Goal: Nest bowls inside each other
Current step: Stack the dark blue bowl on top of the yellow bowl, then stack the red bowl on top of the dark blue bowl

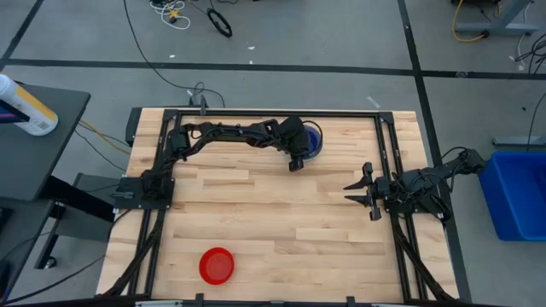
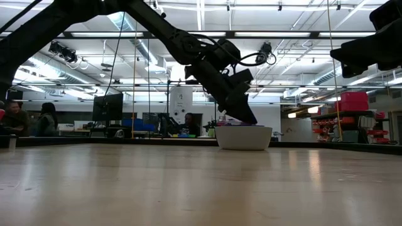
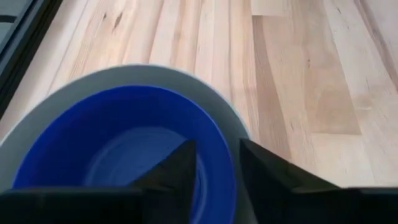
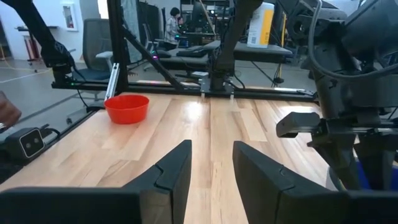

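Observation:
A dark blue bowl (image 3: 118, 137) sits nested inside a grey bowl (image 3: 186, 78), which stands on the table at the far middle (image 1: 314, 141) and shows pale in the low view (image 2: 244, 137). My left gripper (image 3: 217, 171) slants down over the pair's near rim (image 1: 296, 162), open. One finger is inside the blue bowl and one outside it, with a gap on both sides. A red bowl (image 1: 217, 265) stands alone near the front edge, left of the middle (image 4: 127, 107). My right gripper (image 1: 358, 192) waits open and level at the table's right side.
Black frame rails (image 1: 388, 153) run along the table's left, far and right sides. A blue bin (image 1: 516, 192) stands off the right edge, and a side table with a white bottle (image 1: 26, 107) off the left. Bare wood (image 1: 281, 222) lies between the nested pair and the red bowl.

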Action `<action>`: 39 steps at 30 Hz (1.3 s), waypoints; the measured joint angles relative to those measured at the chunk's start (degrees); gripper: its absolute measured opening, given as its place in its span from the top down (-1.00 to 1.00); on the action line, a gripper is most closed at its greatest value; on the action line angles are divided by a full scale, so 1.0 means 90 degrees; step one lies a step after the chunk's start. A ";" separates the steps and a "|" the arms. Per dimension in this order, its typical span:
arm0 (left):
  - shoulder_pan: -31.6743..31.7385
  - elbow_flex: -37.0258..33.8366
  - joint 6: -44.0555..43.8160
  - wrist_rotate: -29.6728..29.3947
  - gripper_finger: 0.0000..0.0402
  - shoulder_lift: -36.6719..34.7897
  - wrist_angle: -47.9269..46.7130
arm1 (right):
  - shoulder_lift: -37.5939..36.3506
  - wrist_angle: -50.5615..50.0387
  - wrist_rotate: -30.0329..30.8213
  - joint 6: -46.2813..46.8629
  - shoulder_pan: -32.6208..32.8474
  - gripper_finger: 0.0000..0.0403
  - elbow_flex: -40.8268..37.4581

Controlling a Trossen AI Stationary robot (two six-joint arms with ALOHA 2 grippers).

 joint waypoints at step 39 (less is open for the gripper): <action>-0.5494 -0.4241 -0.5849 -0.1494 -0.25 -0.4633 -0.2710 | 0.0017 -0.0032 -0.0461 0.0242 0.0000 0.35 0.0000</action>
